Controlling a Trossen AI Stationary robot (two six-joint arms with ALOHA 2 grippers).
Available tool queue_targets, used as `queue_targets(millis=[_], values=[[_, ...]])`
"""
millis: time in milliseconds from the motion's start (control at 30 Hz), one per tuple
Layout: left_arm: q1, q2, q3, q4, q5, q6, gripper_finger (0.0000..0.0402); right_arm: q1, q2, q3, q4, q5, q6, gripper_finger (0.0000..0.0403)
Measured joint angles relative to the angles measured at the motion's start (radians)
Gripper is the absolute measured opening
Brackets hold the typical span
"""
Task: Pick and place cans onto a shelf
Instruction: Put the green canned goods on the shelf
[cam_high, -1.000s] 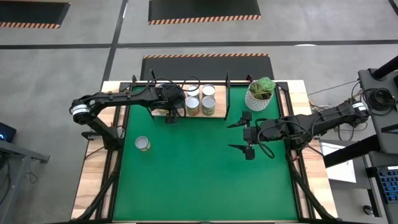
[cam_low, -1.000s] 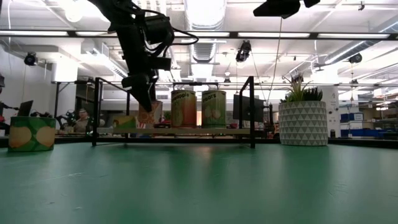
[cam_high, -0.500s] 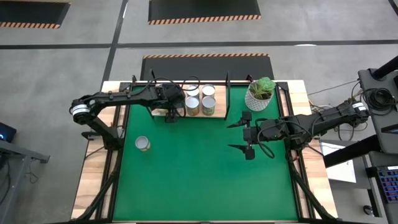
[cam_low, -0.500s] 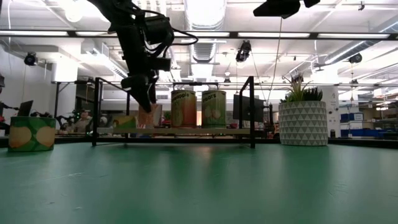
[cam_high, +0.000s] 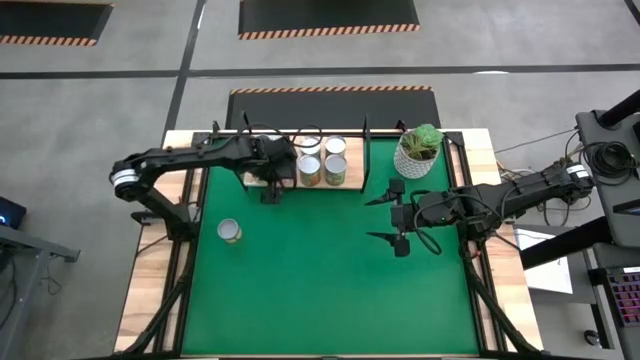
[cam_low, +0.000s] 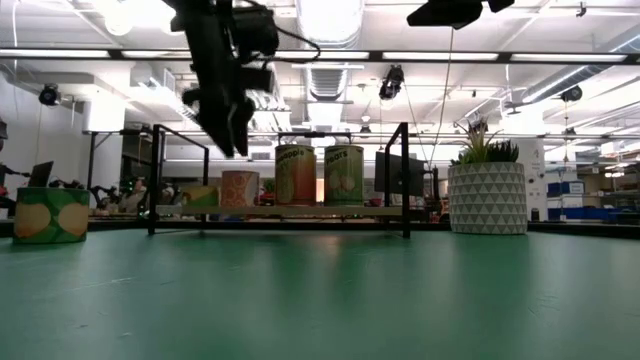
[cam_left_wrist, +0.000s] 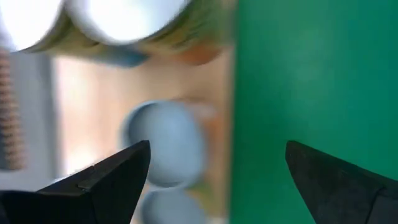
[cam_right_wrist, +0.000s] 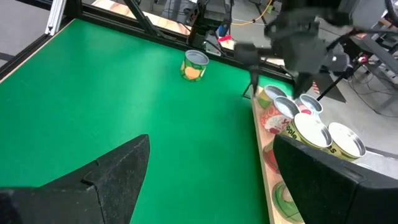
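The cans are small round tins w/ shiny silver-white tops; the sides have yellow, green or orange labels. Every can that can be made out stands upright, long axis straight up, top facing the ceiling. The shelf (cam_high: 345, 186) is a flat light-wood board w/ thin black frames at its ends, at the back edge of the green mat (cam_high: 320, 270); its long side runs left to right across the table. On the shelf, from the low view, an orange-label can (cam_low: 240, 189) stands to the left, then a taller can w/ orange and green (cam_low: 295, 175), then a yellow-green can (cam_low: 344, 175) just beside it. From above, 2 silver tops show in front and 2 more behind them. One more can, the lone can (cam_high: 230, 232), sits on the mat by itself, well apart from the shelf, near the left side. The left gripper (cam_low: 236, 140) hangs above the left part of the shelf, over the orange-label can, fingers spread apart, holding nothing. The right gripper (cam_high: 384, 219) waits over the mat's right side, near the white pot w/ a plant (cam_high: 418, 150), fingers wide apart, nothing in them.
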Motion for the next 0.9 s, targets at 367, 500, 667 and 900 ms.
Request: queue_targets(millis=[367,500,667,900], values=[[-0.004,-0.043,-0.005,-0.08,0.137,-0.214,0.0347,-0.001,0.0,0.012,0.0,0.008,-0.013,0.0329],[-0.003,-0.043,-0.055,-0.022,0.102,-0.166,0.0301,-0.001,0.0,0.015,-0.003,0.008,-0.013,0.0329],[-0.004,-0.044,-0.095,0.019,0.102,-0.157,0.0177,-0.002,0.0,0.016,-0.001,0.008,0.001,0.0329],[-0.027,-0.125,-0.216,0.244,0.098,-0.231,0.0014,-0.035,0.028,0.071,-0.061,0.01,0.127,0.0327]])
